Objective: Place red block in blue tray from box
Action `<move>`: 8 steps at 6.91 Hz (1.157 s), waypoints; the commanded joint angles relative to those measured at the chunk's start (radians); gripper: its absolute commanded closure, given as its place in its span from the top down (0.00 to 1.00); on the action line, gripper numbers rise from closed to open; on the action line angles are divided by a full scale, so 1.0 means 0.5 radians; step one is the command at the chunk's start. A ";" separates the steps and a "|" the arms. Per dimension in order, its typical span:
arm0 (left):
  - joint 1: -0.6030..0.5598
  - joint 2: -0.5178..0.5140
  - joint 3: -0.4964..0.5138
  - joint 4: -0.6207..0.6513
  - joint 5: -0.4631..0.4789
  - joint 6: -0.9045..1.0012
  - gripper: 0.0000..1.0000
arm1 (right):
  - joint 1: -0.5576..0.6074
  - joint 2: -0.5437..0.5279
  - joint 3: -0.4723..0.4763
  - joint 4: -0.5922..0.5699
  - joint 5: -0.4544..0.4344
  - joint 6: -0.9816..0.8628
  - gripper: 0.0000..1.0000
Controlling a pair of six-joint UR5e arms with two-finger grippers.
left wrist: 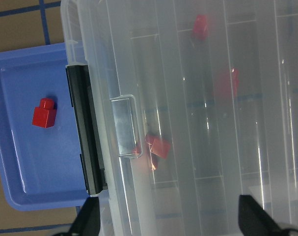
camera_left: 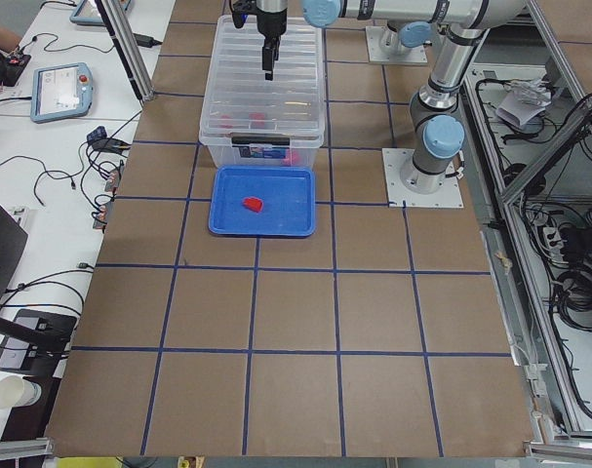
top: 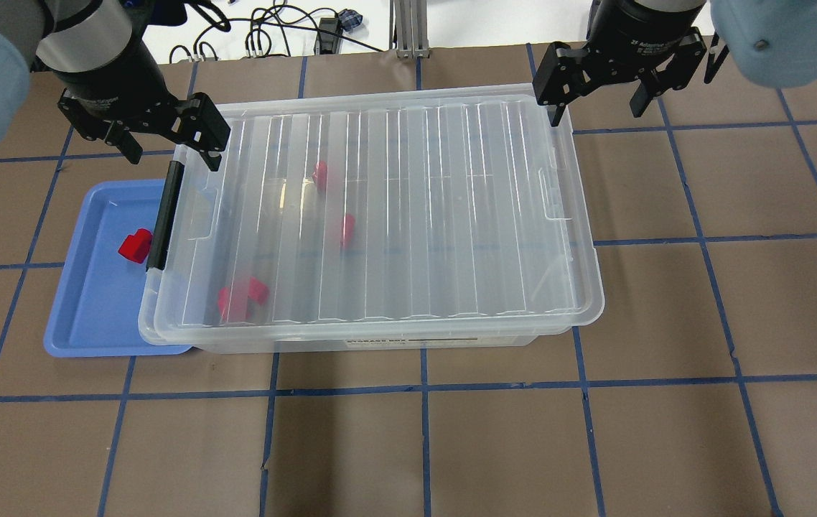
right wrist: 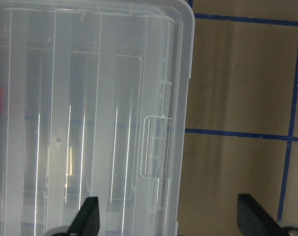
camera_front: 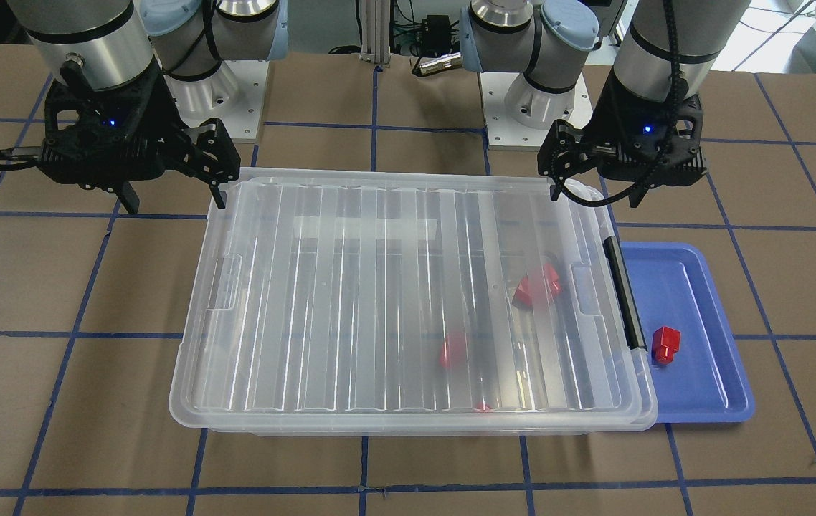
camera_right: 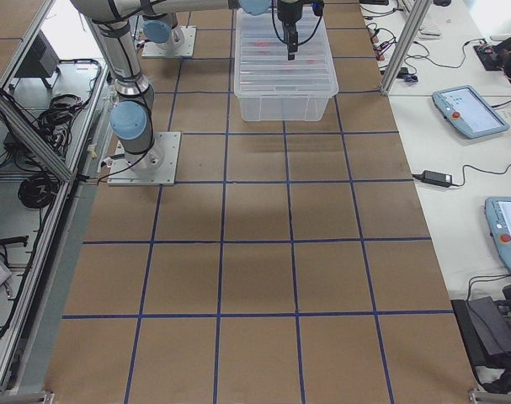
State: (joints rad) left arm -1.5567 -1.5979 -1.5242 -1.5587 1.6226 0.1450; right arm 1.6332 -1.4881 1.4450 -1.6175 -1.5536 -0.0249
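Red block (camera_front: 665, 344) resting in blue tray (camera_front: 703, 387) | box (camera_front: 379, 301) lidded

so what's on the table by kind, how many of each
blue tray: 1
box: 1
loose red block, lying in the tray: 1
boxed red blocks, seen blurred: at least 3; the last patch may be two
total: at least 6

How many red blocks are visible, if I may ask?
4: one block in the tray, three more inside the shut box; the one nearest the handle may hide another.
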 commanded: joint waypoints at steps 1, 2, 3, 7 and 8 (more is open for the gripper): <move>0.002 -0.001 0.017 0.010 -0.051 -0.002 1.00 | 0.001 -0.003 -0.009 0.026 -0.004 0.001 1.00; 0.005 0.008 0.005 0.010 -0.073 0.001 1.00 | -0.002 0.006 -0.006 0.014 0.008 -0.002 1.00; -0.004 0.011 0.008 0.010 -0.082 -0.002 1.00 | -0.002 0.006 -0.018 0.014 -0.001 -0.002 1.00; -0.004 0.048 0.039 -0.006 -0.119 -0.023 1.00 | 0.004 0.000 -0.015 0.026 0.008 -0.005 1.00; -0.004 0.057 0.018 -0.006 -0.119 -0.023 1.00 | 0.004 -0.018 -0.015 0.032 0.002 -0.002 1.00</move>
State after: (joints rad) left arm -1.5585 -1.5764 -1.5095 -1.5603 1.5635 0.1334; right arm 1.6351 -1.4925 1.4380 -1.6035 -1.5516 -0.0267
